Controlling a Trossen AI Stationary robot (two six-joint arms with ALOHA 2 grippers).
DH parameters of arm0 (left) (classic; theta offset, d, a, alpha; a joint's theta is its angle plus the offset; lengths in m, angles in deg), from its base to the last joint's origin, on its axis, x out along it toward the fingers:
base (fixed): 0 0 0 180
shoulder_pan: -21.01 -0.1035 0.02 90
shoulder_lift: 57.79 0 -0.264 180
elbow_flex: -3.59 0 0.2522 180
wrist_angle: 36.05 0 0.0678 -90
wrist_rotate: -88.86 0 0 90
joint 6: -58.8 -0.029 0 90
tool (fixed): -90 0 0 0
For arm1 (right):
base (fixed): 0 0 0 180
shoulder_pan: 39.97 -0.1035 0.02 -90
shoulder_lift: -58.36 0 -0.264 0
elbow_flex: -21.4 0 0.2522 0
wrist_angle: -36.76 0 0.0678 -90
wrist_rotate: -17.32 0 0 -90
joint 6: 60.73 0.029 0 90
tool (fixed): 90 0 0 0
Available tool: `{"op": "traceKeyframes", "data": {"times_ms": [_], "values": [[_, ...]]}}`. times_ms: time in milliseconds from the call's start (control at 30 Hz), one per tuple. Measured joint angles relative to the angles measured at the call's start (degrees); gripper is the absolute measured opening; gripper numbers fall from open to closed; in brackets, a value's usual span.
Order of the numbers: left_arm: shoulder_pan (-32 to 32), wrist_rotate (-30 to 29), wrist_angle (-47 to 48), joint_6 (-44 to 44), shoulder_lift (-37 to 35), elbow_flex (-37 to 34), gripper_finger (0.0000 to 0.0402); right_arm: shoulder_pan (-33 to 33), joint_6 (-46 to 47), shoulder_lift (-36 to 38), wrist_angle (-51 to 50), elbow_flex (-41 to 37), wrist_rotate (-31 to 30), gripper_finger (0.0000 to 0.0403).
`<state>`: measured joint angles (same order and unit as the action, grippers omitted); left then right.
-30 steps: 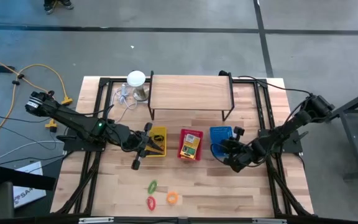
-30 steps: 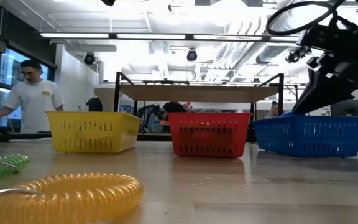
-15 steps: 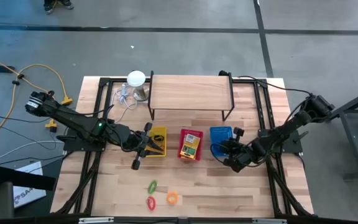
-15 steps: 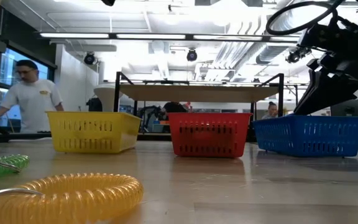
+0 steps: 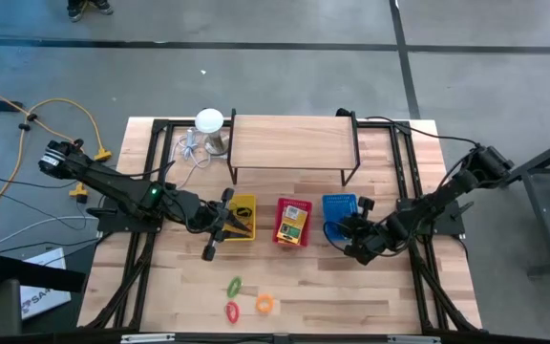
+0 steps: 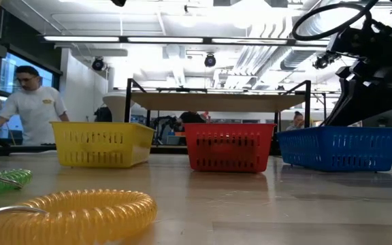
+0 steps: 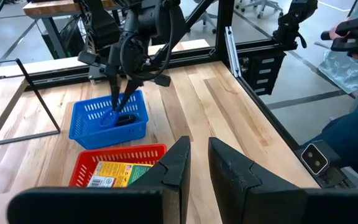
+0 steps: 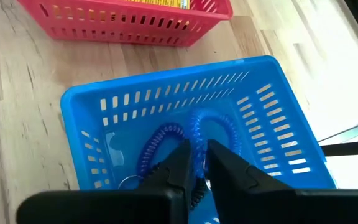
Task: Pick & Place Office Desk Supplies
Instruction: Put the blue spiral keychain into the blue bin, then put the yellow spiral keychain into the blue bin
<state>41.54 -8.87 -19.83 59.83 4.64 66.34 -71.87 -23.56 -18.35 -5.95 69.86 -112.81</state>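
A blue coil ring (image 8: 166, 140) lies in the blue basket (image 8: 166, 78), and my right gripper (image 8: 199, 158) reaches down into that basket, fingers nearly shut around a strand of it. My left gripper (image 5: 232, 225) hovers above the yellow basket (image 5: 244, 218); its fingers (image 7: 199, 155) stand a little apart with nothing between them. The red basket (image 5: 292, 223) holds a yellow-and-green card box (image 7: 114, 174). Green (image 5: 234, 285), red (image 5: 232, 310) and orange (image 5: 264, 304) coil rings lie on the table near its front edge. My right gripper has a strand of the blue coil ring (image 8: 196, 140) between its two fingertips, coming from above and slanting down into the blue basket. The rest of the ring lies slack on the basket's floor (image 8: 160, 149). Whether the fingers still press the strand, I cannot tell.
A wooden shelf on a black frame (image 5: 294, 143) stands behind the three baskets. A white round-topped object with a cable (image 5: 208, 124) sits at the far left. A person (image 6: 33, 102) stands in the room beyond the table. Bare wood lies between the baskets and the loose rings.
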Motion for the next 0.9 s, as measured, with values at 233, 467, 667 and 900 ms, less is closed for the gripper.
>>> {"op": "traceKeyframes", "data": {"times_ms": [233,467,667,900], "values": [[0.0,0.0,0.0,0.0,0.0,0.0,0.0054,0.0,0.1,0.0,0.0,0.0,-1.5,0.0106],[0.0,0.0,0.0,0.0,0.0,0.0,0.0054,0.0,0.1,0.0,0.0,0.0,-1.7,0.0138],[0.0,0.0,0.0,0.0,0.0,0.0,0.0054,0.0,0.5,0.0,0.0,0.0,-1.7,0.0134],[0.0,0.0,0.0,0.0,0.0,0.0,0.0054,0.0,0.3,0.0,0.7,0.0,-1.8,0.0124]]}}
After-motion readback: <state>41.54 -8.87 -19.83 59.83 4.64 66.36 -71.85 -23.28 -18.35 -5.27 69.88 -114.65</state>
